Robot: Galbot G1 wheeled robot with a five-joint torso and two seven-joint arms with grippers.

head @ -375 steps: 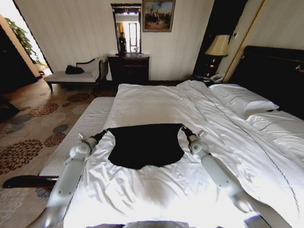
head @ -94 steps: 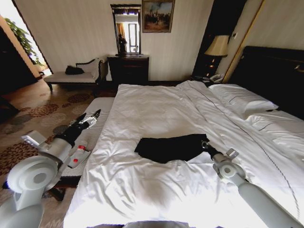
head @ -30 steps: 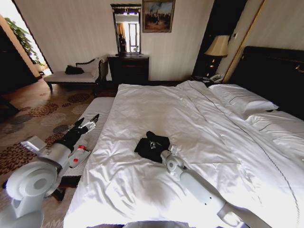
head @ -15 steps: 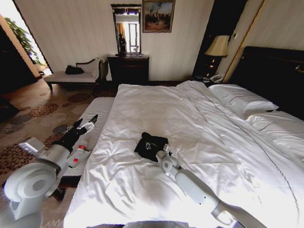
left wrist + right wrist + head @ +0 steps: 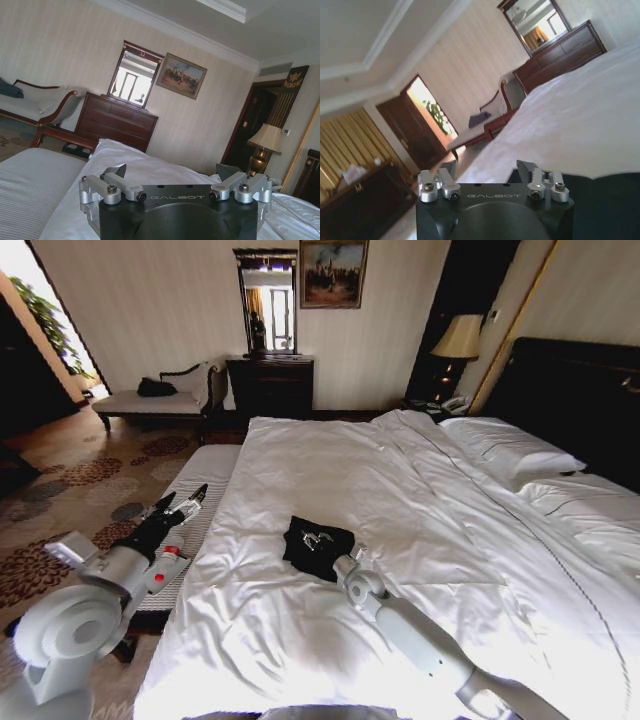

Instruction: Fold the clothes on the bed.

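1. Hovering over the middle of the small black cotton T-shirt (image 5: 318, 544), the right end effector (image 5: 340, 562) has its fingers spread apart and nothing between them; in the right wrist view (image 5: 492, 181) the dark cloth lies just under and beyond its tips.
2. Off the bed's left side, well apart from the T-shirt, the left end effector (image 5: 183, 502) is parked in the air, fingers parted and empty, as the left wrist view (image 5: 176, 176) also shows.
3. The T-shirt lies as a compact, roughly square bundle near the middle of the very large white-duveted bed (image 5: 420, 500), the right end effector's metal finger links showing above it.
4. Judged from that, the folding looks essentially done: the garment is reduced to a small packet. At most a tidying press or the arm's retreat appears left.
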